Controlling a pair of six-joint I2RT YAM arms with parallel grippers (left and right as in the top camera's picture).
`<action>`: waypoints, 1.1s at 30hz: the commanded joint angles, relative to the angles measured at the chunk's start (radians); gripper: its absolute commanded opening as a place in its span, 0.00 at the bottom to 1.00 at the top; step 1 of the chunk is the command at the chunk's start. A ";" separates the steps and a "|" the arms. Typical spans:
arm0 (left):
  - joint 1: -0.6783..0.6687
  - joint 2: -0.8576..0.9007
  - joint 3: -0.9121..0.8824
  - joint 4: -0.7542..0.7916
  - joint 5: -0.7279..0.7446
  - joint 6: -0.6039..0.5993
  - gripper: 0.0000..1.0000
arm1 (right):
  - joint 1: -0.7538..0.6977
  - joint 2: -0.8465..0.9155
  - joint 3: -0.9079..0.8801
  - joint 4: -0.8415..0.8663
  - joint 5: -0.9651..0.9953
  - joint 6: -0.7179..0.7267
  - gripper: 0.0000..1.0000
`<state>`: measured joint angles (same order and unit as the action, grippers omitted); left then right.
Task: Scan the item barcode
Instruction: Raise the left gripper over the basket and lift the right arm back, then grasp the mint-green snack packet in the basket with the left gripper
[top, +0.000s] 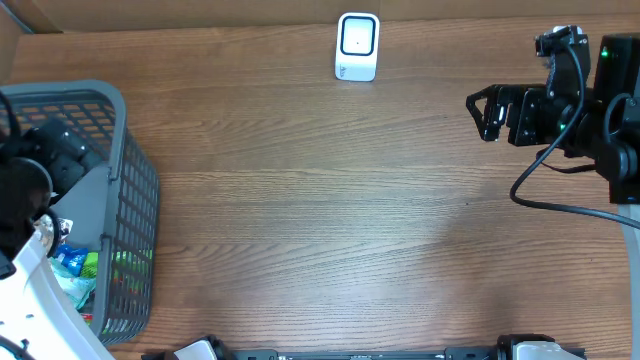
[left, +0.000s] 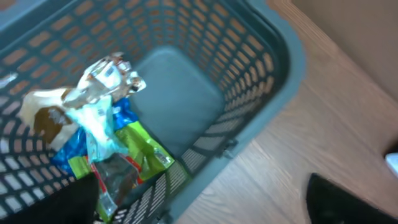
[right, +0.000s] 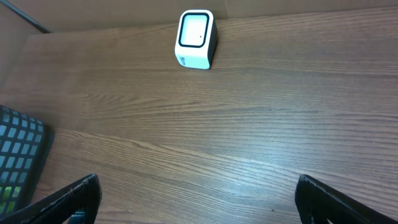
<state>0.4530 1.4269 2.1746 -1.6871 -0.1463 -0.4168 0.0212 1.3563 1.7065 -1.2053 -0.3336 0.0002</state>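
Brown wood-grain surface (top: 320, 200), grain running left to right, filling almost all of the overhead view. Bounded along the far edge by a plain tan panel (top: 200, 12), darker at the far-left corner; wall or board, cannot tell. Lit evenly from above, with a pale sheen across the middle and only soft shadows. Paler and blurred in the left wrist view.
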 joint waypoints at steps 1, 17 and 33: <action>0.111 -0.003 -0.060 -0.003 -0.003 -0.052 1.00 | 0.003 -0.016 0.027 0.002 -0.005 -0.005 1.00; 0.539 -0.002 -0.597 0.148 0.004 -0.190 1.00 | 0.003 0.034 0.027 -0.026 -0.005 -0.005 1.00; 0.542 0.056 -1.075 0.744 -0.074 0.003 1.00 | 0.006 0.122 0.027 -0.043 -0.005 -0.005 1.00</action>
<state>0.9909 1.4628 1.1534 -0.9966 -0.1898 -0.4812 0.0216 1.4750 1.7073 -1.2499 -0.3336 -0.0002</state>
